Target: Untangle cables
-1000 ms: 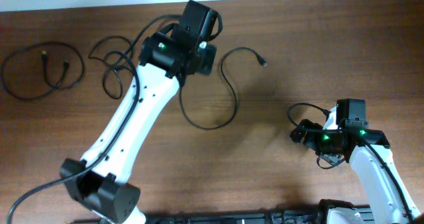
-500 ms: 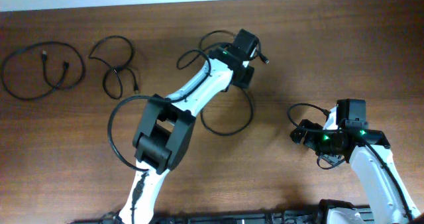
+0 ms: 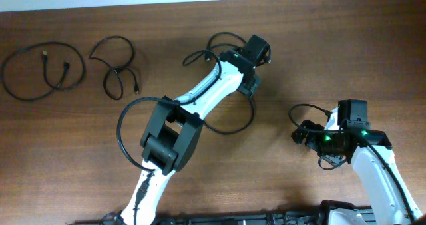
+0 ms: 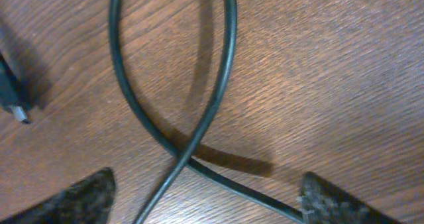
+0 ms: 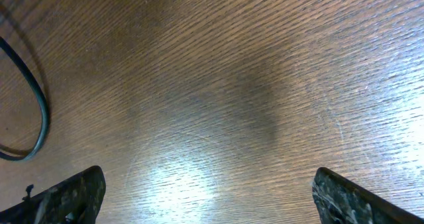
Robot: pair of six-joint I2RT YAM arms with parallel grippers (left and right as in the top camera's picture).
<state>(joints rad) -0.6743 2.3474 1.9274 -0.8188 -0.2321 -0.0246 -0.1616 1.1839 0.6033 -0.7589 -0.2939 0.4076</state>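
Three black cables lie on the wooden table. One coil [image 3: 41, 70] is at the far left and a second cable [image 3: 117, 69] lies just right of it. The third cable [image 3: 233, 132] loops out from under my left gripper [image 3: 251, 85] near the back centre. In the left wrist view this cable [image 4: 225, 85] crosses over itself on the wood between my open left gripper's [image 4: 205, 204] fingertips [image 4: 79, 197], and its plug end [image 4: 14, 101] lies at the left edge. My right gripper [image 5: 215, 201] stands open over bare wood at the right [image 3: 306, 133].
A thin black cord [image 5: 38, 121] curves past the left edge of the right wrist view; I cannot tell whether it is a loose cable or arm wiring. The left arm [image 3: 200, 98] stretches diagonally across the middle, with its own wire looping beside it [image 3: 123, 142].
The left arm swung right along the back, bringing the third cable with it. Its gripper went from shut to open and the cable now lies loose on the table. The right arm stayed still.
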